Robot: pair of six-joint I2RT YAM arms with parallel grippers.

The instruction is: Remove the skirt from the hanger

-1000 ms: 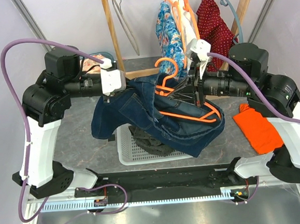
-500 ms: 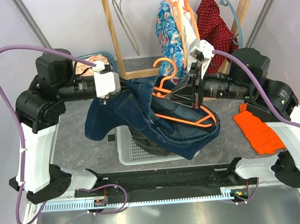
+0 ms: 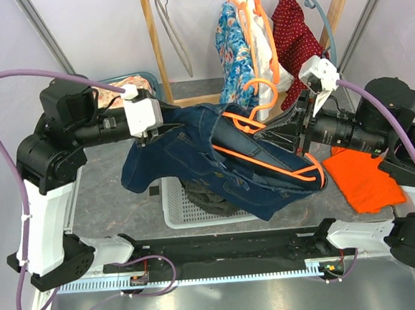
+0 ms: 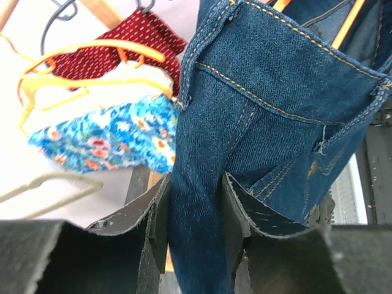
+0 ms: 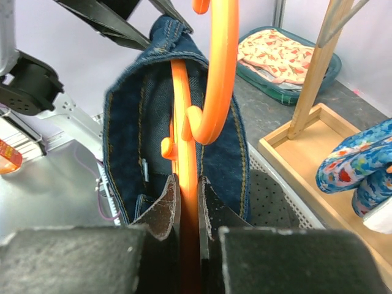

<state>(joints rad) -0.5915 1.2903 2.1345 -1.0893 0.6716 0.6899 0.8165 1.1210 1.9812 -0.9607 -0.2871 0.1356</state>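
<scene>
Overhead, you'll find the denim skirt (image 3: 215, 161) hanging just above the white basket (image 3: 172, 204), covering most of it and stretched between both arms. Your right gripper (image 5: 188, 182), off to the basket's right, is clamped tight on the orange hanger (image 5: 222, 67), whose lower bar vanishes into the denim. Your left gripper (image 4: 196, 184), over the basket's left edge, has its fingers partway apart with a denim fold filling the gap; you cannot tell whether they pinch it or merely flank it. From above, those fingers show beyond its camera housing.
</scene>
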